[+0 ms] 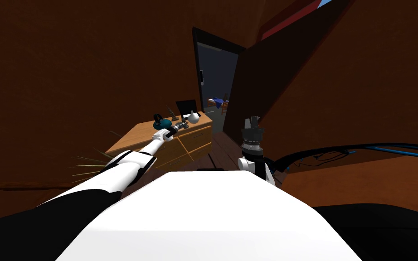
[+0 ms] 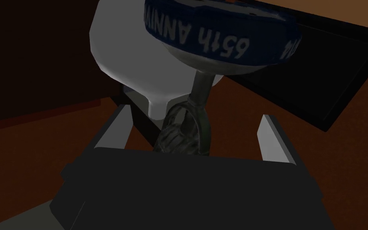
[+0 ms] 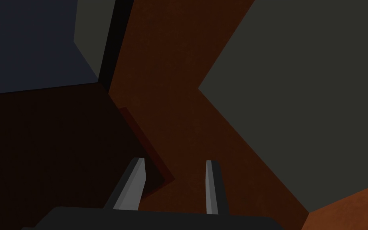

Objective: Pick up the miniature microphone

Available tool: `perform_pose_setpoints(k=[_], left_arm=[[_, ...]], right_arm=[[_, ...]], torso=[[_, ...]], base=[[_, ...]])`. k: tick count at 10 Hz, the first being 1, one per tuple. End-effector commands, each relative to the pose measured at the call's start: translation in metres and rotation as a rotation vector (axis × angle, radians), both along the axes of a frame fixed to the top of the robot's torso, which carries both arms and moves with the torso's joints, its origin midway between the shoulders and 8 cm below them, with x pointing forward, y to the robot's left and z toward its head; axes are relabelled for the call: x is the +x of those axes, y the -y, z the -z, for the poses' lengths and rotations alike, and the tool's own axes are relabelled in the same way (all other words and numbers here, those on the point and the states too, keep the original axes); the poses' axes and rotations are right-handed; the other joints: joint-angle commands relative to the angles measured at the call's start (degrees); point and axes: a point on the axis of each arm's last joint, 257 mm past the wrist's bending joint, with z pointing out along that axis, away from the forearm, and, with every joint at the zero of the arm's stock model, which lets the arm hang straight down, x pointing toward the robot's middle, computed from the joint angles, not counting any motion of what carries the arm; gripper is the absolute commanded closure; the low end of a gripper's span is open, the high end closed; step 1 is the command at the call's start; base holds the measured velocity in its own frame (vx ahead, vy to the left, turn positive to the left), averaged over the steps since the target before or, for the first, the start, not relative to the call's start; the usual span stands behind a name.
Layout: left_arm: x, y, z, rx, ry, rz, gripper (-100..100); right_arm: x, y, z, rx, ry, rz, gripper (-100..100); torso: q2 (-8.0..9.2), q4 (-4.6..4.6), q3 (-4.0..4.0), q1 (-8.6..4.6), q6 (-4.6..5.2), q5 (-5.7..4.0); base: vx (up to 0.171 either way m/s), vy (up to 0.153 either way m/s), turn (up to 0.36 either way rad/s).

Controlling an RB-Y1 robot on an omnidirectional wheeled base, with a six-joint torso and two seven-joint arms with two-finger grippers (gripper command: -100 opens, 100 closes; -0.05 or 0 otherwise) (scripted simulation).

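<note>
The miniature microphone (image 2: 181, 135) is dark grey, with a thin stem and a round end that carries a blue band lettered "65th ANNIV". In the left wrist view it sits between the fingers of my left gripper (image 2: 195, 114), close to the gripper's body. The fingers stand wide open on either side of it without touching it. The head view has my left arm stretched out over a wooden dresser (image 1: 135, 138), with the left gripper (image 1: 182, 125) among the things on top. My right gripper (image 1: 251, 120) is held up to the right of the dresser, fingers apart and empty (image 3: 175, 160).
A white vase (image 2: 139, 60) stands right behind the microphone, and a black laptop (image 2: 319, 80) beside it. On the dresser top there is also a teal round object (image 1: 158, 121). Behind the dresser is an open doorway (image 1: 215, 81), with dark brown walls all around.
</note>
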Motion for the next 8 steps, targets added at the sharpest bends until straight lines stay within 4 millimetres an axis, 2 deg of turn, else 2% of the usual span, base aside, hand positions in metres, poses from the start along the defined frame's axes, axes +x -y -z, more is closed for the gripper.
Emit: perform_pose_setpoints(k=[1,2,3,4,6,7,8], left_arm=[[0.001,-0.011,0.009,-0.001,-0.02,-0.02,-100],[0.0,-0.021,0.017,0.0,-0.038,-0.04,-100],[0.01,0.0,-0.002,-0.014,-0.004,0.009,-100],[0.012,-0.006,-0.002,-0.016,-0.01,0.006,-100],[0.009,-0.023,0.014,-0.016,-0.043,-0.03,-100],[0.009,-0.023,0.014,-0.016,-0.043,-0.03,-100],[0.018,0.0,-0.003,-0.028,-0.011,0.016,-100]], right_arm=[[0.0,0.0,0.0,0.0,0.0,0.0,0],[0.0,0.0,0.0,0.0,0.0,0.0,0],[0.0,0.0,0.0,0.0,0.0,0.0,0],[0.0,0.0,0.0,0.0,0.0,0.0,0],[0.0,0.0,0.0,0.0,0.0,0.0,0],[0.0,0.0,0.0,0.0,0.0,0.0,0],[0.0,0.0,0.0,0.0,0.0,0.0,0]], torso=[[0.0,0.0,0.0,0.0,0.0,0.0],[-0.08,-0.02,-0.05,0.08,-0.01,0.02],[-0.14,-0.04,-0.09,0.14,-0.01,0.04],[-0.05,-0.02,-0.04,0.0,0.01,0.01],[0.0,-0.01,-0.01,0.01,-0.01,0.01],[-0.05,-0.02,-0.03,0.1,-0.02,0.03],[-0.11,-0.03,-0.07,0.14,-0.01,0.04]], base=[[-0.004,-0.009,-0.001],[0.005,0.003,0.002],[-0.037,-0.036,0.017],[-0.053,-0.052,0.007],[-0.023,-0.017,-0.001],[0.0,0.0,0.0],[-0.042,-0.031,0.016]])
